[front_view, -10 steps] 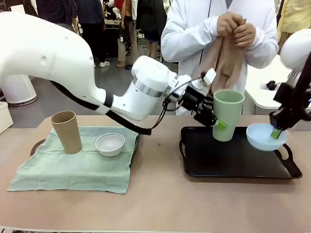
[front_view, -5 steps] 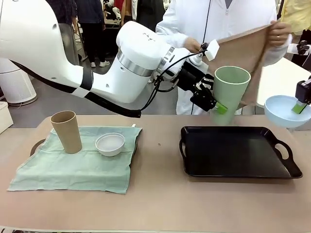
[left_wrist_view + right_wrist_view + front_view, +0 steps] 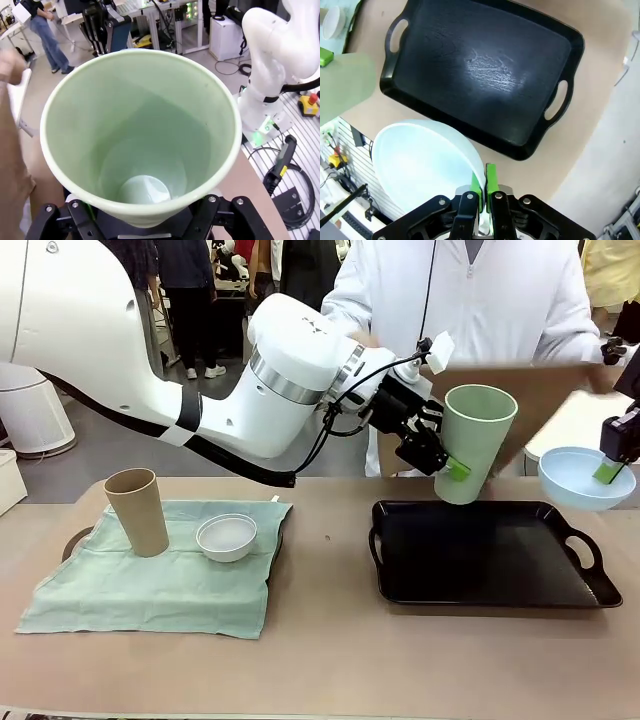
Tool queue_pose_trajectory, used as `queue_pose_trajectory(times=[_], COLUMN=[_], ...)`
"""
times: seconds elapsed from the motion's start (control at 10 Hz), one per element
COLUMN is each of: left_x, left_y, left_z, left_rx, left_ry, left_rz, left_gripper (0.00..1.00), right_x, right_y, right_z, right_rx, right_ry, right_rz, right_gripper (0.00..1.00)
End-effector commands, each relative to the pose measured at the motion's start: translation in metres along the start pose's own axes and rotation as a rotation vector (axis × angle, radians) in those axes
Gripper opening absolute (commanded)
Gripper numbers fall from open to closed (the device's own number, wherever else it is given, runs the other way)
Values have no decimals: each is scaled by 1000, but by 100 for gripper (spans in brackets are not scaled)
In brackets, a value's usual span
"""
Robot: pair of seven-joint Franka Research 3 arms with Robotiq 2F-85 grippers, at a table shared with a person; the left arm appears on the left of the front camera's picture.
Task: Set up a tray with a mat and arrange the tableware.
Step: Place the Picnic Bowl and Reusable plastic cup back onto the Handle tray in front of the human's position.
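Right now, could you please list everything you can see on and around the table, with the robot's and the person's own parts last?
black tray: one, black, on the table's right half, nothing on it.
tan mat: one, tan, held spread out by the person above the tray's far side.
green cloth: one, pale green, laid over a second tray on the left.
tan cup: one, tan, upright on the green cloth.
white bowl: one, white, on the green cloth beside the tan cup.
sage green cup: one, sage green, lifted above the black tray.
pale blue bowl: one, pale blue, lifted by its rim at far right.
left gripper: grips the sage green cup.
right gripper: pinches the bowl's rim.
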State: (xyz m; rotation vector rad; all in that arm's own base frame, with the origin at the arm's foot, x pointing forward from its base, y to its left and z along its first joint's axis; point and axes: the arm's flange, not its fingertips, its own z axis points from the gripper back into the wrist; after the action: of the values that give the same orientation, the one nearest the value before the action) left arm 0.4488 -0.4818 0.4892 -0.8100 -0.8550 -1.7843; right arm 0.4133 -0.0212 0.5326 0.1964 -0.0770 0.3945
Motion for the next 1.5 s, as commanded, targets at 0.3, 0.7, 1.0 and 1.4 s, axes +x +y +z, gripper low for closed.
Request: queue_pose_trajectory(times=[0.3,0.7,1.0,1.4], left_x=[3,3,3,3], left_y=[1,1,1,1], left_z=[4,4,4,4], left_rx=[-1,-1,-1,-1], left_ry=[-23,-23,-23,-23], left_rz=[-8,-8,-8,-8], left_gripper=[74,74,74,74], right_x=[0,0,0,0], right_y=[-1,-1,-1,-1], right_z=[1,1,1,1], right_rx=[-8,-8,-8,-8], right_ry=[-1,-1,-1,-1], right_rz=[0,0,0,0], right_gripper=[0,0,0,0])
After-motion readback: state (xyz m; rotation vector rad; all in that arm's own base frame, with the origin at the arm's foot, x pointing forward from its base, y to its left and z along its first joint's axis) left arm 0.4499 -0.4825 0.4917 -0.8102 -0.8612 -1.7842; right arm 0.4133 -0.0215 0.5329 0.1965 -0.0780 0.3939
